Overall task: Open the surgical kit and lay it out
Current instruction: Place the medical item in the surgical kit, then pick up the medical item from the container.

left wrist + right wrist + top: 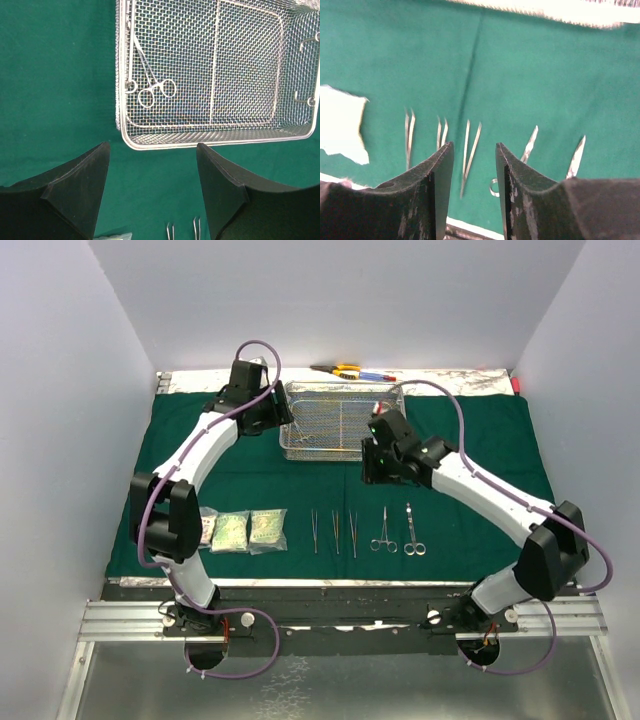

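The dark green cloth wrap (480, 440) lies spread flat across the worktop, and the steel wire-mesh tray (340, 385) sits on it at the far middle. The left end effector (152, 146) hovers just beside the tray's left rim, fingers spread wide and holding nothing. One ring-handled clamp (158, 88) lies inside the tray, in its left compartment. The right end effector (474, 145) hangs over the cloth near the tray's right end, fingers parted by a narrow gap, nothing between them. Along the near edge runs a tidy row: three clear packets (231, 531), three slim forceps (335, 532), then two scissor-like clamps (384, 532)
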